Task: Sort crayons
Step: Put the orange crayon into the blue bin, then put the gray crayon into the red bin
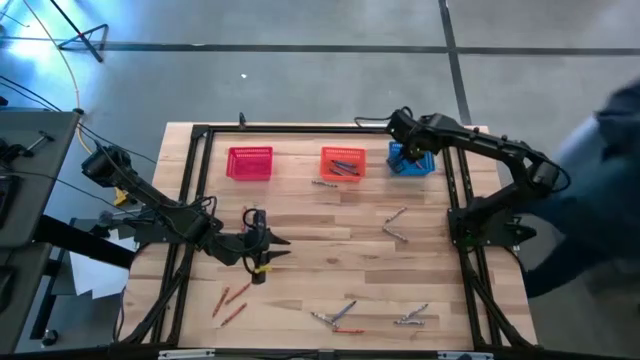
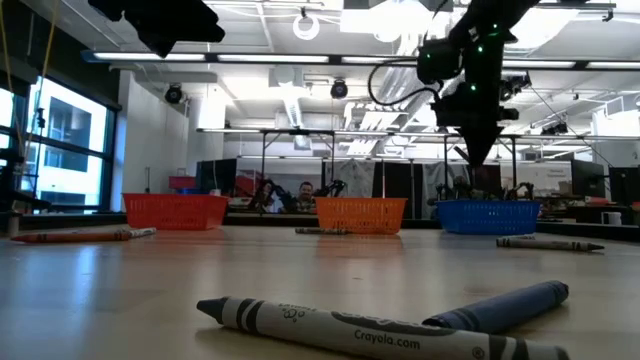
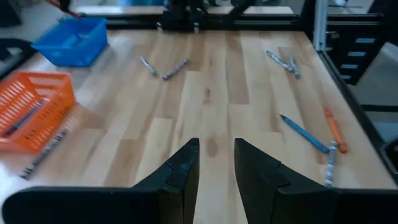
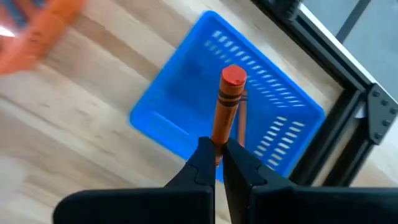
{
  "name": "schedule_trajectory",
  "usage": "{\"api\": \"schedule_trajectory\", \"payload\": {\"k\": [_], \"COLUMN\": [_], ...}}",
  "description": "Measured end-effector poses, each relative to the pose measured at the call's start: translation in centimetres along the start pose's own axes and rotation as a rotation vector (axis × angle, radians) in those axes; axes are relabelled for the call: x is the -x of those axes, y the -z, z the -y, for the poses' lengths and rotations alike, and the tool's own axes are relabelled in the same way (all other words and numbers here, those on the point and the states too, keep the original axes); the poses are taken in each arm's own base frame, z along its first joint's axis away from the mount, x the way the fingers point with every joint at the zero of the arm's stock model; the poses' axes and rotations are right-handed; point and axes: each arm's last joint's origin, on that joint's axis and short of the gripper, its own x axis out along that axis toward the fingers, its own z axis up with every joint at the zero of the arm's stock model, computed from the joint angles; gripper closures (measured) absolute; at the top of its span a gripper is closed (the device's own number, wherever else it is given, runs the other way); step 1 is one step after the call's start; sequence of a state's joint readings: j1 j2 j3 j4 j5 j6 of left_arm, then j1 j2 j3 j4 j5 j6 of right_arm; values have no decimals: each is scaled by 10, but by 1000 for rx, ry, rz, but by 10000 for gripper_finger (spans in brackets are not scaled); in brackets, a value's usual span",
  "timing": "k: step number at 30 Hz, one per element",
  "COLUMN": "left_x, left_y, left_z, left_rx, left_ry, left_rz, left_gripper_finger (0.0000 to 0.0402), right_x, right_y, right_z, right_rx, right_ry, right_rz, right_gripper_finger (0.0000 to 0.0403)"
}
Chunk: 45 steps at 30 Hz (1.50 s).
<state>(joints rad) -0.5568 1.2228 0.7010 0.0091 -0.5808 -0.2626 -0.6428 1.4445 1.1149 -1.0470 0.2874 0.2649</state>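
Observation:
My right gripper (image 1: 408, 148) hangs over the blue mesh basket (image 1: 412, 162), at the table's far right, shut on a red-orange crayon (image 4: 227, 99). My left gripper (image 3: 216, 155) stands open above the bare wood at the table's left middle (image 1: 268, 252), with nothing between its fingers. Loose crayons lie flat on the table: red ones (image 1: 230, 300) near the front left, grey ones (image 1: 395, 224) at the right middle, and more (image 1: 338, 316) along the front edge. Some crayons lie in the orange basket (image 1: 342, 162). My right gripper pinches the red-orange crayon between its two fingers at one end (image 4: 217, 144). The fingers come from above, pointing steeply down. The crayon slants up from the fingertips, not in line with them, its free flat end (image 4: 234, 76) over the blue basket's inside, lifted clear.
A red basket (image 1: 250, 163) stands at the far left of the row. One crayon (image 1: 325, 183) lies on the wood next to the orange basket. A black frame (image 1: 200, 150) borders the table. In the low view a grey (image 2: 350, 330) and a blue crayon (image 2: 500, 305) lie close to the camera.

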Motion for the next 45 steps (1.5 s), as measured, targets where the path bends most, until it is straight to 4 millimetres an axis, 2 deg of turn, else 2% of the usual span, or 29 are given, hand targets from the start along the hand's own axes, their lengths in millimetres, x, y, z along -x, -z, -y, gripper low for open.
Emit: {"api": "schedule_trajectory", "payload": {"k": [4, 8, 17, 23, 30, 45], "left_x": [0, -2, -8, -12, -15, -15], "left_y": [-7, -19, -38, -43, -44, -42], "left_z": [-1, -4, -21, -33, -40, -43], "left_rx": [-24, -57, -190, -229, -226, -228], "left_ry": [-50, -53, -150, -210, -236, -301], "left_rz": [70, 166, 286, 309, 297, 269], "left_gripper_finger": [314, 314, 314, 314, 314, 314], "right_x": [-4, -6, -22, -43, -44, -43], "right_y": [-4, -6, -18, -19, -18, -12], "right_z": [14, 19, 11, 5, 3, 5], "right_rx": [-21, -19, 47, 114, 142, 201], "right_ry": [7, -31, -38, -23, -20, -21], "right_rz": [-1, -12, 13, -84, -99, -157], "right_gripper_finger": [402, 402, 402, 402, 401, 307]}}
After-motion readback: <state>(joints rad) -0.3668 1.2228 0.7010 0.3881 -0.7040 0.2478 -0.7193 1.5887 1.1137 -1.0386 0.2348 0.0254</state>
